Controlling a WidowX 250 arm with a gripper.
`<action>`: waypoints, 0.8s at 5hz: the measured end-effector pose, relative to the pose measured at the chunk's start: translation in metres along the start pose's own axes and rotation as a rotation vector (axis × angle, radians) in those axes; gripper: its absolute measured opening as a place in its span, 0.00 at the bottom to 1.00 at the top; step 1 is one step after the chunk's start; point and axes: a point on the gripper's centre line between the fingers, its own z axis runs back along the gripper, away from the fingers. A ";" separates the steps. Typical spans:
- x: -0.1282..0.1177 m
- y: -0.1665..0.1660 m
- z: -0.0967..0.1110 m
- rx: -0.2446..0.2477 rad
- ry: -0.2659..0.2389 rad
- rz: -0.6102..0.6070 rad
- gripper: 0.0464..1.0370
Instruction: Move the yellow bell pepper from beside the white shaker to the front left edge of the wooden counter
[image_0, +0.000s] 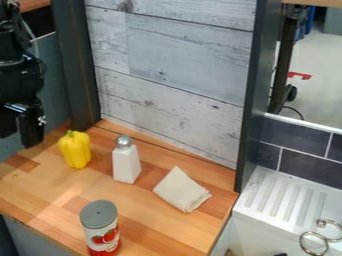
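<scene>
Open black tool (19, 139) at upper left, nearest the yellow pepper (75, 151), white shaker (126, 166), folded cloth (179, 190) and tomato can (100, 227) on the wooden surface (40, 192)

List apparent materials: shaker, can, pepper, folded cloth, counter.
Shaker: glossy white ceramic or plastic, opaque; cap looks like metal, from its grey sheen.
Can: likely metal or cardboard, printed wrap, dull grey lid.
Pepper: smooth yellow, probably plastic, given its even color; could be real.
Cloth: matte off-white fabric, soft folded edges.
Counter: wood, satin; joined strips with varied grain tones.
</scene>
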 end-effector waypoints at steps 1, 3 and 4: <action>-0.001 -0.003 -0.012 -0.025 0.031 -0.001 0.96; 0.025 -0.012 -0.006 -0.018 -0.013 -0.005 0.96; 0.039 -0.009 -0.011 -0.024 -0.001 0.012 0.96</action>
